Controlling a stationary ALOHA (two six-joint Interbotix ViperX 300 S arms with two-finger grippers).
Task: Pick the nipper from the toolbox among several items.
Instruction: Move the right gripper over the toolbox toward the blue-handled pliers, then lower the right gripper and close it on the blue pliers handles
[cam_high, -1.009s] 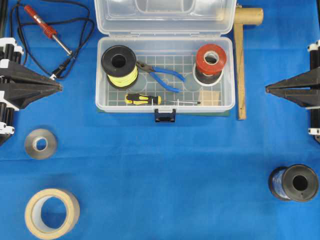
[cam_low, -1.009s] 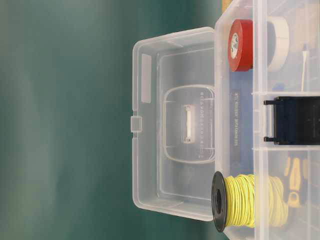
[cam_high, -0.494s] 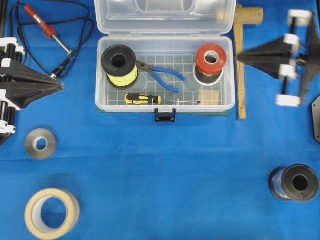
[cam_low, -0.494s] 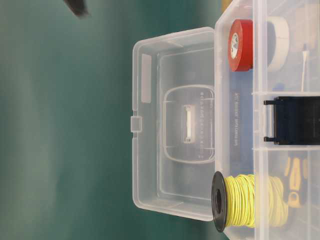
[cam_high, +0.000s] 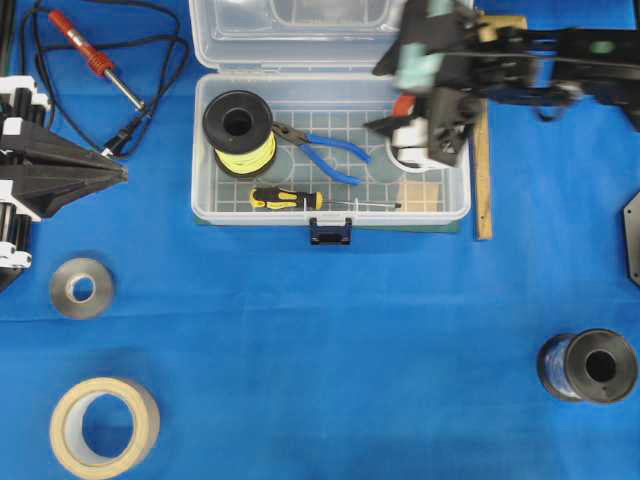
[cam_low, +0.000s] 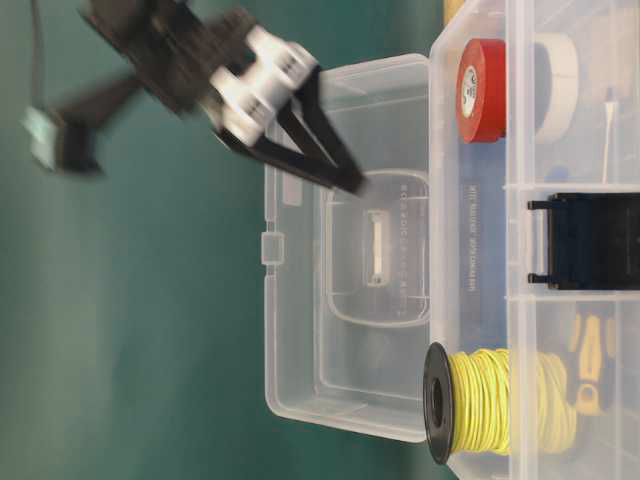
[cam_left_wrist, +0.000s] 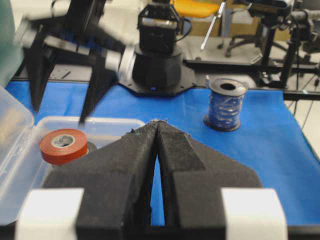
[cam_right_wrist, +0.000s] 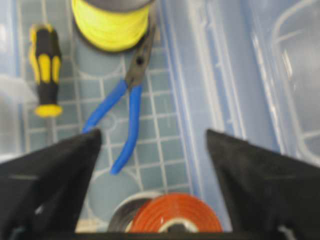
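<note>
The nipper (cam_high: 322, 150), dark jaws and blue handles, lies flat on the grid floor in the middle of the open clear toolbox (cam_high: 420, 213). The right wrist view shows this nipper (cam_right_wrist: 134, 107) ahead of the jaws, with its tips beside the yellow spool. My right gripper (cam_high: 375, 98) hovers, blurred, over the right part of the toolbox above the red tape roll (cam_right_wrist: 175, 217). It is wide open and holds nothing (cam_right_wrist: 152, 132). It hangs above the box in front of the raised lid (cam_low: 345, 180). My left gripper (cam_high: 120, 173) rests at the left edge, shut and empty (cam_left_wrist: 157, 122).
In the box are a yellow wire spool (cam_high: 238, 125), a yellow-and-black screwdriver (cam_high: 285, 198) and a small wooden block (cam_high: 420, 193). Outside it lie a red soldering iron (cam_high: 90, 55), a wooden mallet (cam_high: 483, 150), two tape rolls (cam_high: 81, 287) (cam_high: 103, 425) and a blue wire spool (cam_high: 588, 366).
My right arm has swung from the right edge to over the toolbox's right part, and its jaws have opened wide. The left arm and the objects have not moved.
</note>
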